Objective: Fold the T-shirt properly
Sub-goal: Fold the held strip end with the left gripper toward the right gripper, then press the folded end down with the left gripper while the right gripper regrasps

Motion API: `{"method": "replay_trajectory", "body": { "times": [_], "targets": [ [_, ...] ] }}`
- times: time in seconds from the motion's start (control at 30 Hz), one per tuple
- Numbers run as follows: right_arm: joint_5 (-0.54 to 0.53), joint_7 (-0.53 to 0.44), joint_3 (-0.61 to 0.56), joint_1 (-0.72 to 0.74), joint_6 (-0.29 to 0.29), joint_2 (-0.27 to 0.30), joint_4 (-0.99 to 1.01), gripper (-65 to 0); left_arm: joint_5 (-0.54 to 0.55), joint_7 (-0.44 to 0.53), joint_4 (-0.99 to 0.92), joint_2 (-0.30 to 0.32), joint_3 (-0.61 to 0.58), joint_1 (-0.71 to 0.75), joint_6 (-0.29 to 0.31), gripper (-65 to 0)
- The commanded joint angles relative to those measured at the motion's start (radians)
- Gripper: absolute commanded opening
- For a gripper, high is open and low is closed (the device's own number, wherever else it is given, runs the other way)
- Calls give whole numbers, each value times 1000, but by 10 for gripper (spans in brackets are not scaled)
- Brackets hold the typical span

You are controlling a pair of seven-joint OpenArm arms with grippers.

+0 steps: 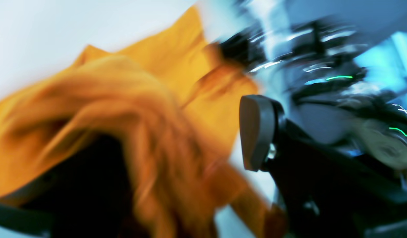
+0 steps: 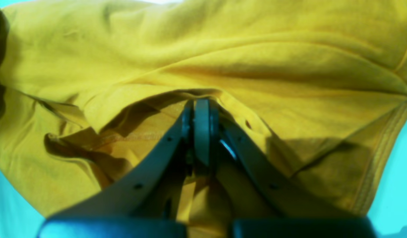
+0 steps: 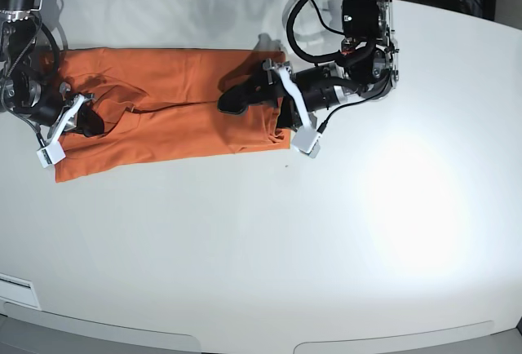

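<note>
On the white table [image 3: 245,240] the T-shirt [image 3: 163,117] lies stretched out as a long orange band toward the far side, running from the left edge of the base view to just past the middle. Its surface is rumpled, with soft creases along its length and a darker fold line through the middle. At the left end of the cloth, the right gripper [image 3: 86,121] is down on the fabric, its jaws pinched tight together on a bunched ridge of the shirt; from the right wrist view the cloth looks yellower, puckered into ridges that fan out from the clamped fingers [image 2: 202,132], with a stitched hem showing at the right. Further right, at the other end of the cloth, the left gripper [image 3: 245,97] reaches in sideways over the shirt's edge. Its wrist view is badly smeared, but one grey finger pad [image 1: 256,132] stands apart from the orange folds, so the jaws look partly open, with cloth draped near them.
</note>
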State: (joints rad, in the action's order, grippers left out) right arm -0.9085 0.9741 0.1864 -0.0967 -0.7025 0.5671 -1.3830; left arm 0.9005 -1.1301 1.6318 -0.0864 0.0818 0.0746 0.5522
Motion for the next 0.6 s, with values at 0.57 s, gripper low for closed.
{"method": "replay_trajectory", "body": {
  "times": [0.57],
  "targets": [
    [41,100,-2,-5,4,12,-3,-650,72,114,16,-71,-101,-8,44,-290]
  ]
}}
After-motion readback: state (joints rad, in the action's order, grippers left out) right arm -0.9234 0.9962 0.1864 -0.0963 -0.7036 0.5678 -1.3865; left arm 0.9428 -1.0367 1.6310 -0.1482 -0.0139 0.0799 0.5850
